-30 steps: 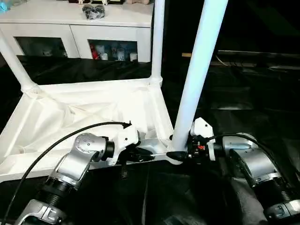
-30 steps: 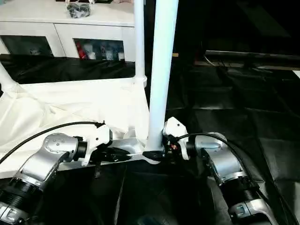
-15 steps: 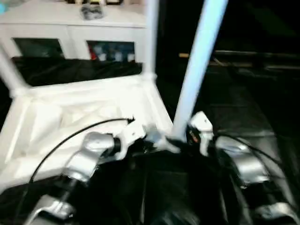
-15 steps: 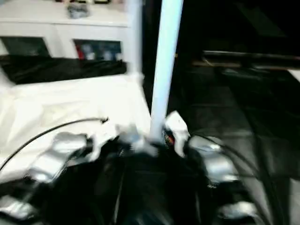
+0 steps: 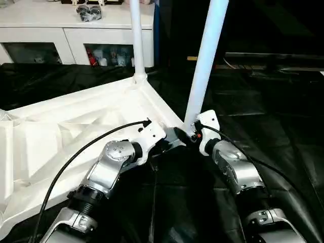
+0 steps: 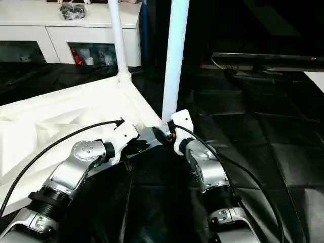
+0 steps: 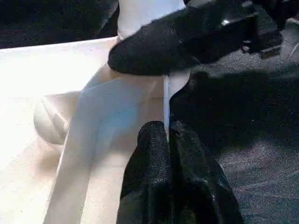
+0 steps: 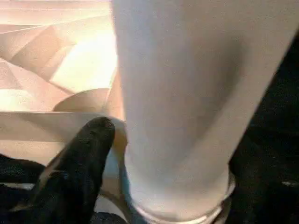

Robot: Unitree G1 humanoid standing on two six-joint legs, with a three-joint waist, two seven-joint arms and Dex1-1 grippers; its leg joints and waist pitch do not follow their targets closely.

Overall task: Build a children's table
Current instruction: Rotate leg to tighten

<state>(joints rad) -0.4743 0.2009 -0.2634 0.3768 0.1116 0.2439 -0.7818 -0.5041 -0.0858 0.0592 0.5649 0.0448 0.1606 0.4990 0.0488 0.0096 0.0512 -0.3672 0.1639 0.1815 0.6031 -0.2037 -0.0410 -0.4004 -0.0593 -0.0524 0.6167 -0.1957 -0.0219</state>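
Nearest you, both silver forearms converge on the near corner of the upturned table top (image 5: 76, 121), which lies ribbed side up on the black-covered table (image 5: 273, 116).

The left gripper (image 7: 167, 140) has its two fingers pressed together on the thin rim of the top just beside the corner socket; treat this as a pinch that steadies the top.

The right gripper (image 5: 185, 137) sits at the base of the near leg (image 5: 205, 66), which stands upright in that socket. One black finger (image 8: 81, 158) lies against the socket beside the leg; you cannot tell from these views whether the jaws clamp the leg or merely stand around it.

Farther back, a second leg (image 5: 136, 38) stands in the far corner socket.

The step in hand appears to be seating the near leg. Next, confirm the leg is fully seated before releasing, keeping the rim pinched so the top does not shift.

Beyond stands a white cabinet (image 5: 76, 30).
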